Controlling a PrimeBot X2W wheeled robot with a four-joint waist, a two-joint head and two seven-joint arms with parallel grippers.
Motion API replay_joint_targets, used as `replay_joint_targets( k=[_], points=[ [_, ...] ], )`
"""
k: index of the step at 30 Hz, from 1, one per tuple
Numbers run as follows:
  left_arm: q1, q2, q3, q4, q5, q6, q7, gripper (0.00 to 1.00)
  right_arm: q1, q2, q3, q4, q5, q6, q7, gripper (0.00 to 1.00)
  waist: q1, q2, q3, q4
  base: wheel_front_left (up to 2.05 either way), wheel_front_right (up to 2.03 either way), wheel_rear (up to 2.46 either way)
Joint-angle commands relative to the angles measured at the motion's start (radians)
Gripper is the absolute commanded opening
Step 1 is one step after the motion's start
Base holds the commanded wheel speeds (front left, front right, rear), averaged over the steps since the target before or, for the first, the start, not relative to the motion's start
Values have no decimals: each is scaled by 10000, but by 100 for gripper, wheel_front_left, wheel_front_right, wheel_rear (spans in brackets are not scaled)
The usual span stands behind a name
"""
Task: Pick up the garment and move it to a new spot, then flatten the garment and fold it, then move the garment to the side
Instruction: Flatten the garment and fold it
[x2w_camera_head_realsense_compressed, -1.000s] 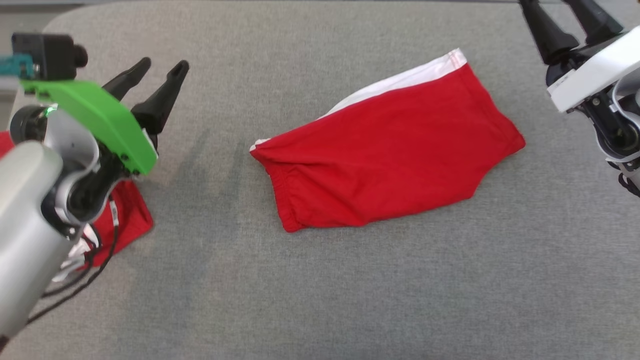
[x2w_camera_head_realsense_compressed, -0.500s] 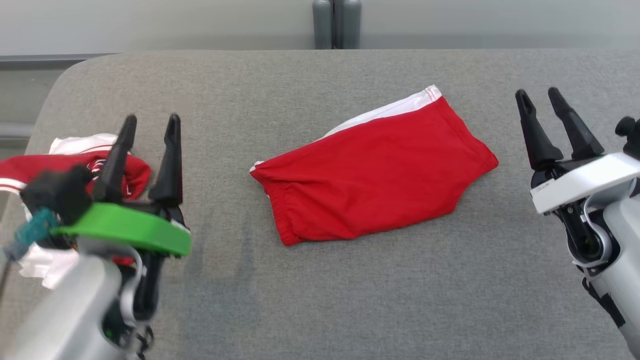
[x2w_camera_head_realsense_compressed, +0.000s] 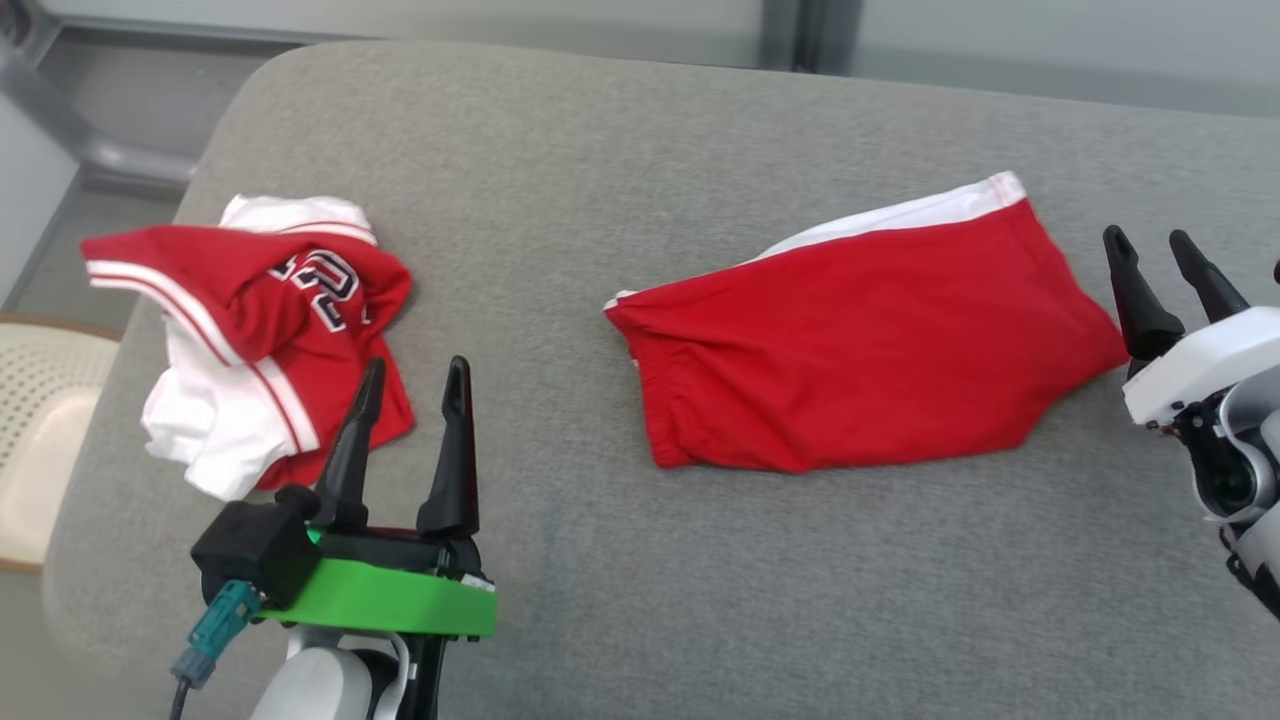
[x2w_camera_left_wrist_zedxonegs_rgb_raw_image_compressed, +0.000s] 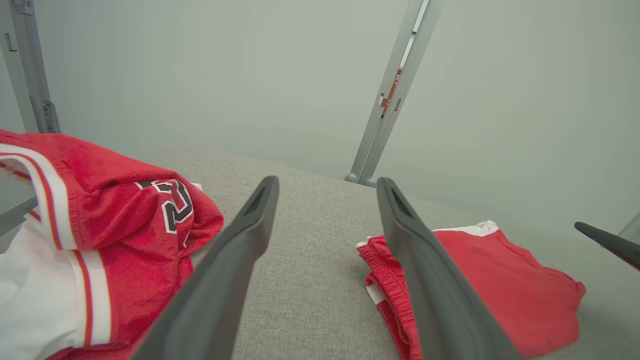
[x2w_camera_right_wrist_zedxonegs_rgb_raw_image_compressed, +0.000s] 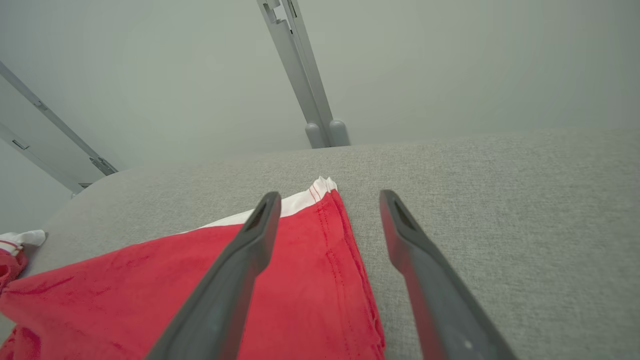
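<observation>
A folded pair of red shorts (x2w_camera_head_realsense_compressed: 860, 360) with a white edge lies flat on the grey padded table (x2w_camera_head_realsense_compressed: 700, 580), right of centre; they also appear in the left wrist view (x2w_camera_left_wrist_zedxonegs_rgb_raw_image_compressed: 490, 295) and right wrist view (x2w_camera_right_wrist_zedxonegs_rgb_raw_image_compressed: 300, 280). My left gripper (x2w_camera_head_realsense_compressed: 415, 372) stands open near the front left, empty, its fingers pointing between the shorts and a crumpled jersey. My right gripper (x2w_camera_head_realsense_compressed: 1148, 245) is open and empty just off the shorts' right edge, its left finger (x2w_camera_right_wrist_zedxonegs_rgb_raw_image_compressed: 235, 265) over the red cloth in the right wrist view.
A crumpled red and white jersey (x2w_camera_head_realsense_compressed: 260, 320) with a number lies at the table's left side, seen also in the left wrist view (x2w_camera_left_wrist_zedxonegs_rgb_raw_image_compressed: 95, 240). A beige perforated chair seat (x2w_camera_head_realsense_compressed: 35, 420) stands beyond the left edge. Grey metal posts (x2w_camera_right_wrist_zedxonegs_rgb_raw_image_compressed: 305, 80) rise behind the table.
The head camera has swung left and tilted, bringing the whole jersey into sight. My left gripper sits nearer the front; both grippers remain open and empty.
</observation>
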Motion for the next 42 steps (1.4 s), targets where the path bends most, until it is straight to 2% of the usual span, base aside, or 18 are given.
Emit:
replay_joint_targets(
  k=[1,6,12,15,18,19,21,31,42],
  points=[
    [171,-157,150,70,153,-155,-28,100,-275,-88,200,375,117,3,235,100,0,-1,385,661,0,0,0],
    [303,-755,509,298,621,-750,-29,100,-1360,-318,810,1794,686,3,1597,100,0,-1,741,1162,0,0,0],
    [313,-1197,884,510,1079,-1202,-29,100,-2333,-436,1289,3231,1250,4,3585,100,0,-1,967,1564,0,0,0],
    [356,-1331,1059,604,1143,-1367,-29,100,-2477,-301,1423,3868,1569,4,4566,100,0,-1,981,1677,0,0,0],
    [394,-1424,1144,663,1259,-1458,-29,100,-2439,-55,1495,4006,1892,6,4895,100,0,-1,928,1706,0,0,0],
    [430,-1433,1168,691,1279,-1479,-29,100,-2367,29,1545,3942,2003,7,4944,71,0,-1,889,1692,0,0,0],
    [470,-1454,1190,745,1322,-1548,-29,100,-2246,83,1582,3749,2156,20,4663,0,0,-1,788,1625,0,0,0],
    [570,-1503,1237,946,1537,-1684,-28,100,-1632,101,1314,2806,3042,4,2346,0,0,-1,178,739,0,0,0],
    [697,-1505,1301,1129,1795,-1739,-27,100,-845,-479,1524,2132,3761,4,1551,0,0,-1,-285,-769,0,0,0]
  ],
)
